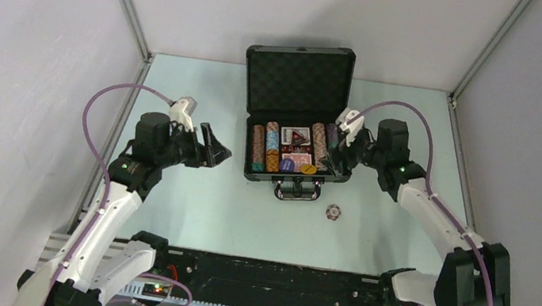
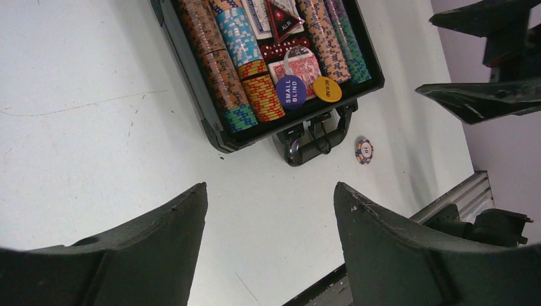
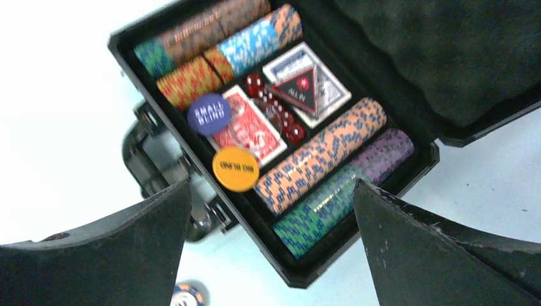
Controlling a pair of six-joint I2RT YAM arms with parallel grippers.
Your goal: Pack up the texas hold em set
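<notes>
At desk's far edge: briefcase open, awaiting stray chip just nearward | left pincer, right pincer spread, empty, ready.

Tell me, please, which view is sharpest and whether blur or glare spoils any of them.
Left wrist: sharpest, the lettering on the blue disc reads clearly. Right wrist: softly blurred, with the table washed out to white. Top external: even light, no glare, but things in the briefcase look too small for detail.

White arms, black joints, purple cables
</notes>
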